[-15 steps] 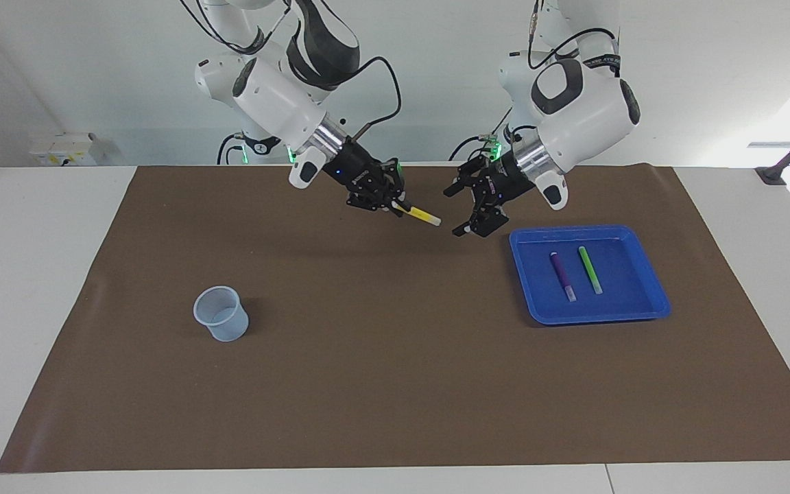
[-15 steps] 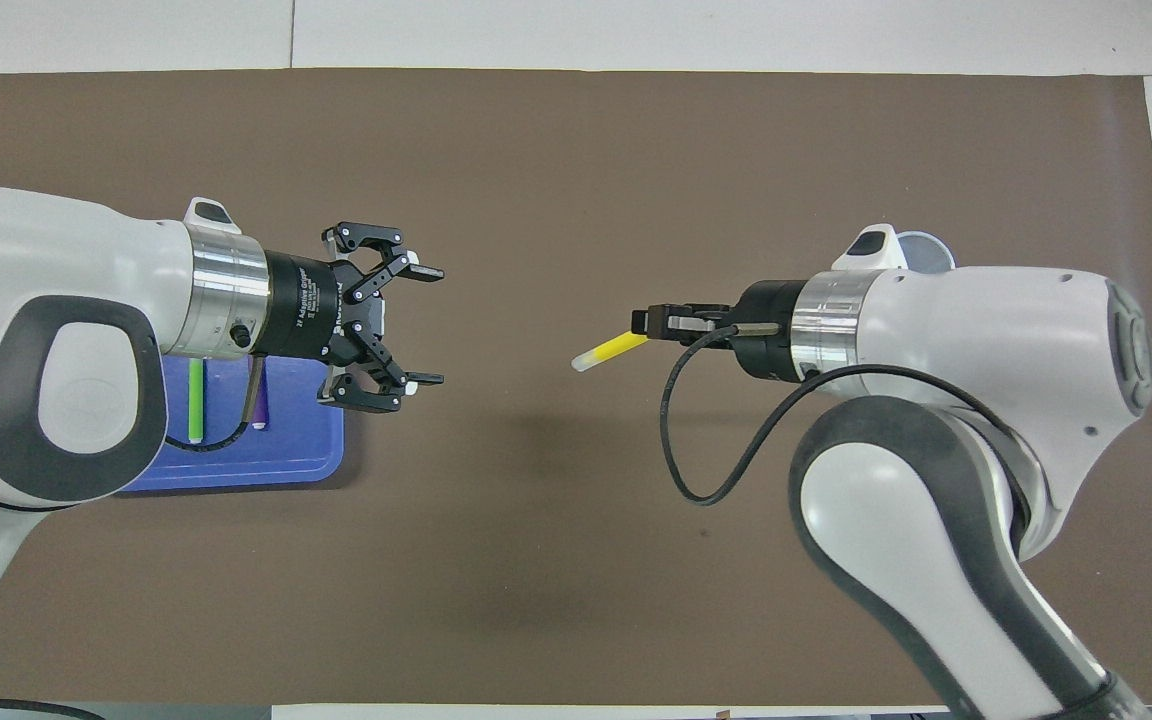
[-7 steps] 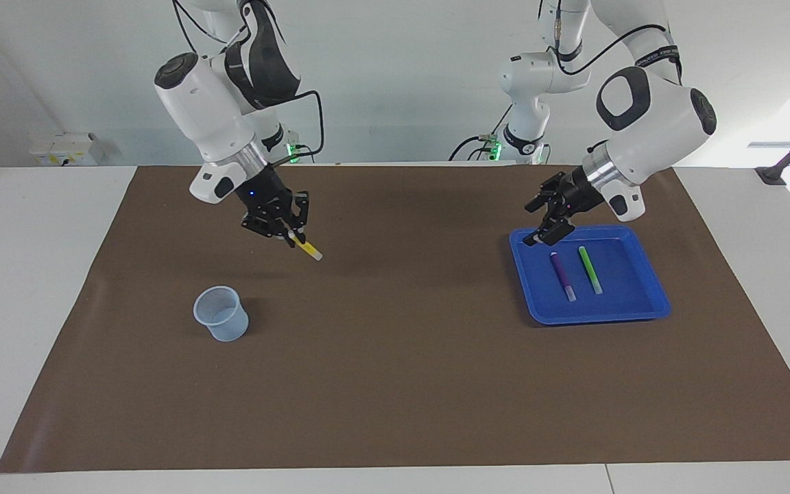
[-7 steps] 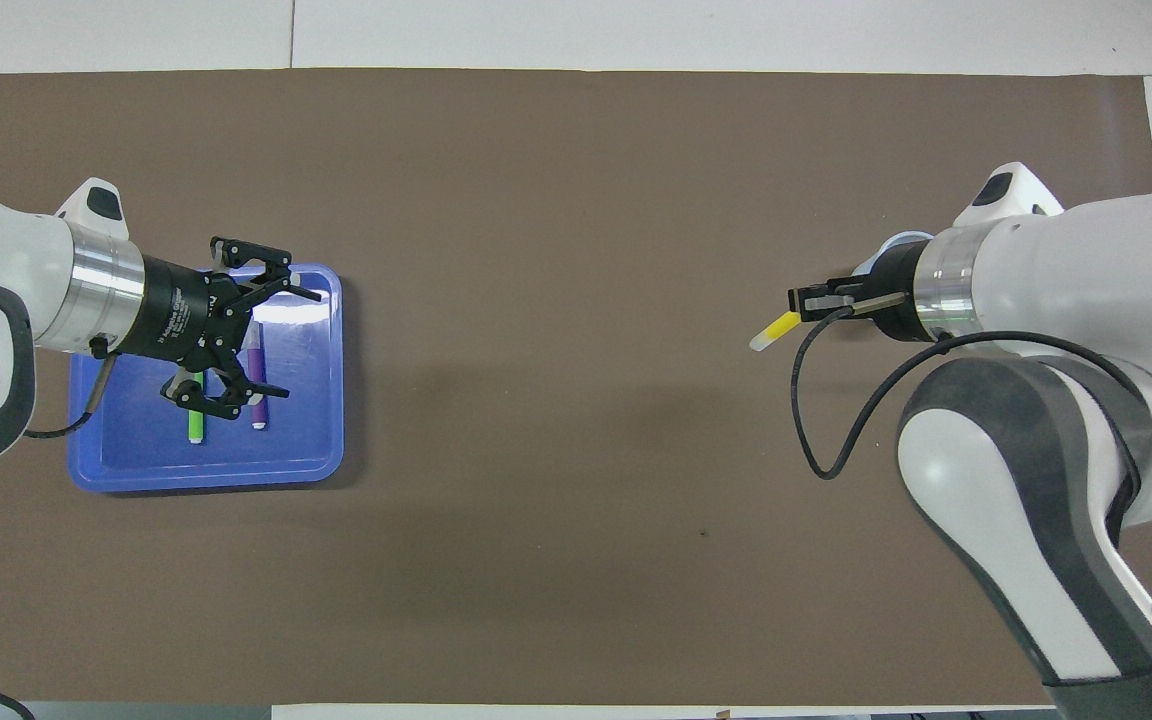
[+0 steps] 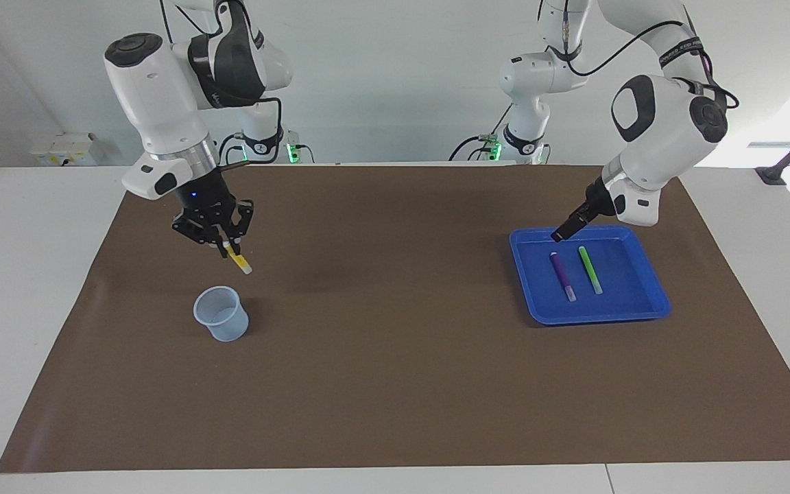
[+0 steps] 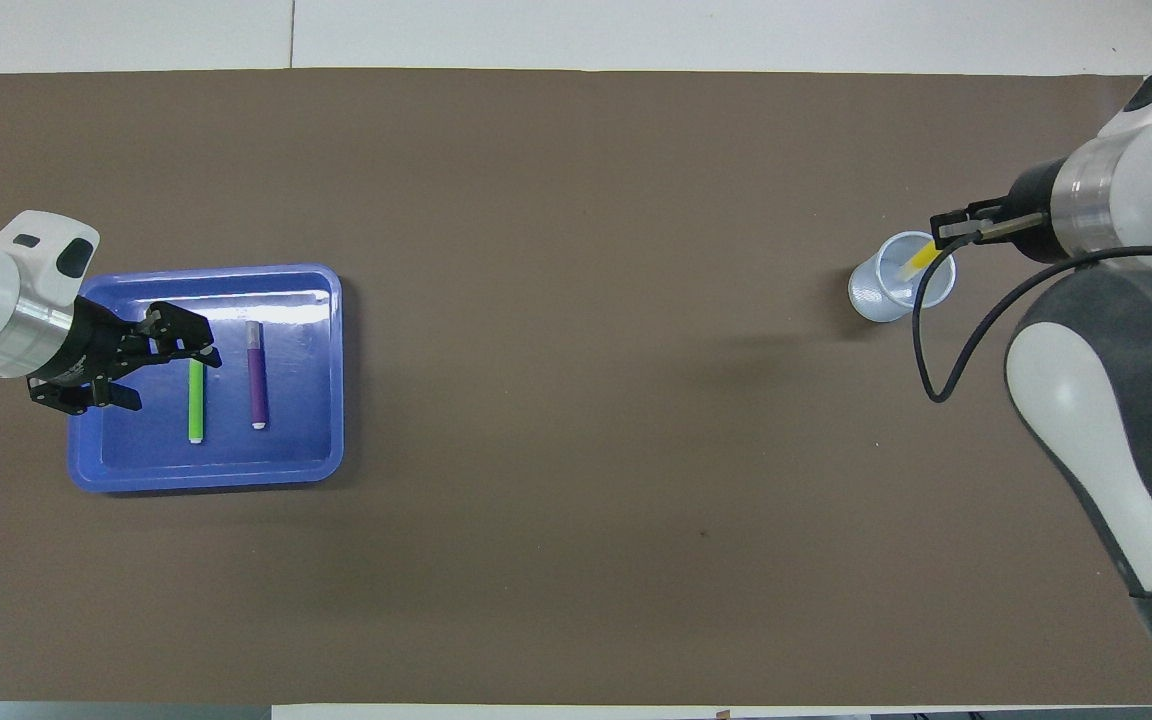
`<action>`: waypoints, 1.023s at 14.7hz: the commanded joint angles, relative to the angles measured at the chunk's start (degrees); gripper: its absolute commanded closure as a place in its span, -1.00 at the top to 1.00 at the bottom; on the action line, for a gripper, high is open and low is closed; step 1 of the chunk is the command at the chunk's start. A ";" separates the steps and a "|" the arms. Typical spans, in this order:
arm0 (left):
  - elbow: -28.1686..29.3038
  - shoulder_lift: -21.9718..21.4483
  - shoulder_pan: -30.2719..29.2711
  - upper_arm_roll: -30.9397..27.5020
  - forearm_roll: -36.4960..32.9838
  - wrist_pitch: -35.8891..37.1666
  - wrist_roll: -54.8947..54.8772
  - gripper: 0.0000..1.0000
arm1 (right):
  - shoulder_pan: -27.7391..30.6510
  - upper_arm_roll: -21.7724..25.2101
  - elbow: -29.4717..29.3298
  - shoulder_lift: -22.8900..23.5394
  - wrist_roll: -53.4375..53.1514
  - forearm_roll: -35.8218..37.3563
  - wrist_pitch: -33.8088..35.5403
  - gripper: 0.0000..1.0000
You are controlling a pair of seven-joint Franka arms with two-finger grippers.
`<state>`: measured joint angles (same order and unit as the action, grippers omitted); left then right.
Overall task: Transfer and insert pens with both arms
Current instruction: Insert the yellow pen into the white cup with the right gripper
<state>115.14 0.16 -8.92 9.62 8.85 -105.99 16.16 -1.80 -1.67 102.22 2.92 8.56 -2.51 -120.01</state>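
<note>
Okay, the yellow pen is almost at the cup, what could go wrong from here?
1. The yellow pen hangs tilted in the shut right gripper, above the cup; its tip might catch the rim on the way down.
2. The cup looks light, so a nudge might tip it.
3. The open left gripper is high over the blue tray and might clip its rim if it comes down.

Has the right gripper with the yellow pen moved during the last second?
Yes. The right gripper, shut on the yellow pen, moved from mid-table toward the pale plastic cup.

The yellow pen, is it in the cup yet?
Not yet. The right gripper holds the yellow pen tilted in the air above the cup.
</note>
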 commanded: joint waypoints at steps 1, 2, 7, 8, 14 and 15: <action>4.30 1.23 -1.54 0.40 -2.86 -8.50 -11.65 1.00 | 4.07 -0.70 -1.76 4.01 7.32 1.02 -4.25 -1.00; 4.57 2.46 -1.28 0.49 -6.09 -10.70 -14.29 1.00 | 4.52 -0.62 -1.07 4.72 7.43 0.50 -4.53 -1.00; 6.93 6.95 -1.63 0.49 -10.78 -19.32 -28.02 1.00 | 3.64 -0.70 4.47 4.90 3.14 0.32 -6.99 -1.00; 8.07 7.39 -1.54 0.49 -10.78 -21.95 -28.02 1.00 | 3.73 -0.70 4.82 4.90 2.69 0.32 -6.99 -1.00; 9.92 9.59 -2.76 0.49 -10.87 -26.10 -29.61 0.83 | 4.34 -0.70 14.49 3.14 2.78 0.23 -13.67 -1.00; 10.54 9.59 -2.94 0.49 -10.87 -27.06 -29.61 0.77 | 4.17 -0.70 14.50 3.14 2.78 0.23 -13.41 -1.00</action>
<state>123.69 9.82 -10.86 10.14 -0.89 -129.93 -12.61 1.89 -1.92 113.54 8.18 12.34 -2.49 -131.82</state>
